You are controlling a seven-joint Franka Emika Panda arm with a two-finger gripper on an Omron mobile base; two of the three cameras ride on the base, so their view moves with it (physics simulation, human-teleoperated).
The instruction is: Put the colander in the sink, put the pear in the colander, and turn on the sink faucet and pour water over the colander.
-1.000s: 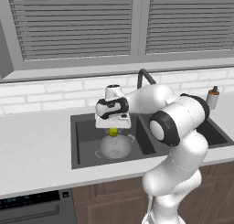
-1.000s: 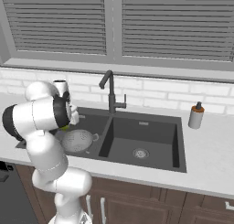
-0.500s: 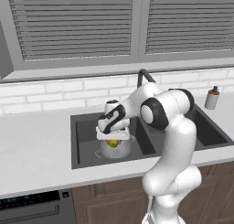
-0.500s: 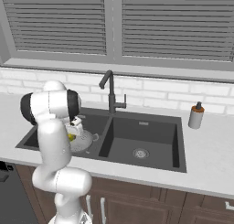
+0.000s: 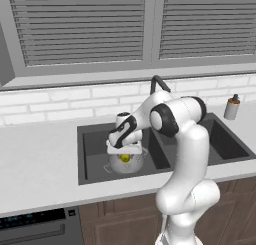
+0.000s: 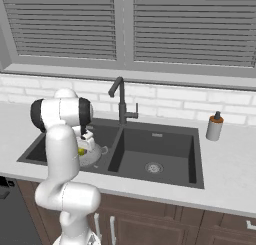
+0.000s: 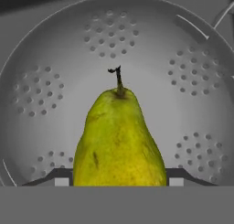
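Hanging low over the left basin of the sink (image 5: 95, 139), the gripper (image 5: 124, 154) has the pear (image 7: 119, 143) between its fingers, jaws partly spread and set against the fruit's wide lower body. In the hand view the pear fills the lower centre, stem pointing toward the top of the frame, with the holed bowl of the colander (image 7: 41, 81) spread behind it. In the left base view the colander sits in the lower centre of the frame, inside that basin; the pear shows as a yellow spot within its outline, below the far rim. Whether the fruit touches the metal I cannot tell. The pear looks light, firm and smooth-skinned, likely slippery and easily bruised, so the broad belly suits a gentle hold better than the narrow neck. The sink faucet (image 6: 120, 99) stands at upper centre of the right base view, no water running.
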